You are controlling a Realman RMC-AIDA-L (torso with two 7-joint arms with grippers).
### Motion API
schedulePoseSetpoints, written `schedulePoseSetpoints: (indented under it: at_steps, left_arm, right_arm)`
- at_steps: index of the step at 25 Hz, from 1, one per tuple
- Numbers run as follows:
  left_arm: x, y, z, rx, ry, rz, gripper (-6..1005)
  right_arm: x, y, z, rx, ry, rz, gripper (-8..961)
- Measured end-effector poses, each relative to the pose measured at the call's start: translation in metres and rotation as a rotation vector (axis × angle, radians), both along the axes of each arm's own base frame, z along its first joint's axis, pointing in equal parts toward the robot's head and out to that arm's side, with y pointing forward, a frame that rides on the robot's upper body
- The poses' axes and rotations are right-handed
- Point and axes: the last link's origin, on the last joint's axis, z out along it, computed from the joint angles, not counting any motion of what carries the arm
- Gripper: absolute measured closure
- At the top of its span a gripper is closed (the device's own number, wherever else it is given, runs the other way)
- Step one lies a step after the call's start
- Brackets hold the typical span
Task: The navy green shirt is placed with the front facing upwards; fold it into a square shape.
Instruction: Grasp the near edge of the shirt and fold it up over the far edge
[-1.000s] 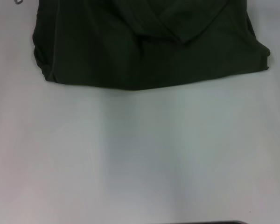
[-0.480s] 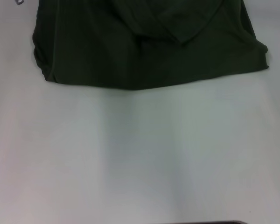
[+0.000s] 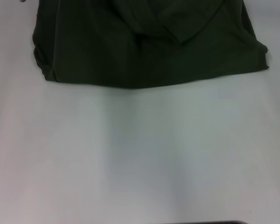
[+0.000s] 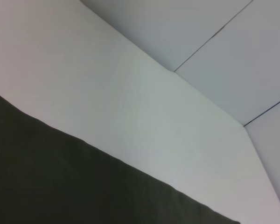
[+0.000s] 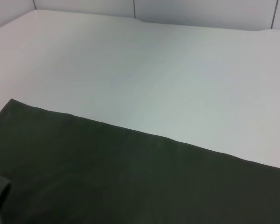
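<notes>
The navy green shirt [image 3: 144,46] lies on the white table at the far side of the head view, its near hem running across the frame and a folded-over flap with a pointed edge resting on top near the middle. No lettering shows. Plain dark green cloth of the shirt [image 4: 84,186] fills one corner of the left wrist view, and the shirt [image 5: 130,177] also covers the near part of the right wrist view, with a straight edge against the table. Neither gripper shows in any view.
Bare white table [image 3: 140,158] stretches from the shirt's hem to the near edge, where a dark strip [image 3: 210,222] shows. A small grey object [image 3: 22,1] sits at the far left corner. Pale wall panels [image 4: 233,46] rise beyond the table's edge.
The shirt's right near corner has drawn slightly inward and upward; the flap on top shifted a little. The small grey object at the top left has nearly left the frame.
</notes>
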Motion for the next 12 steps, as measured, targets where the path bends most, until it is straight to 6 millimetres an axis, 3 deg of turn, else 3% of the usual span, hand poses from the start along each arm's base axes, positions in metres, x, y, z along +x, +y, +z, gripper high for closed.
schedulePoseSetpoints:
  at_steps: [12]
  left_arm:
    - [0.009, 0.011, 0.002, 0.031, 0.02, -0.008, 954]
  right_arm:
    - [0.003, 0.002, 0.007, 0.044, 0.0, -0.005, 950]
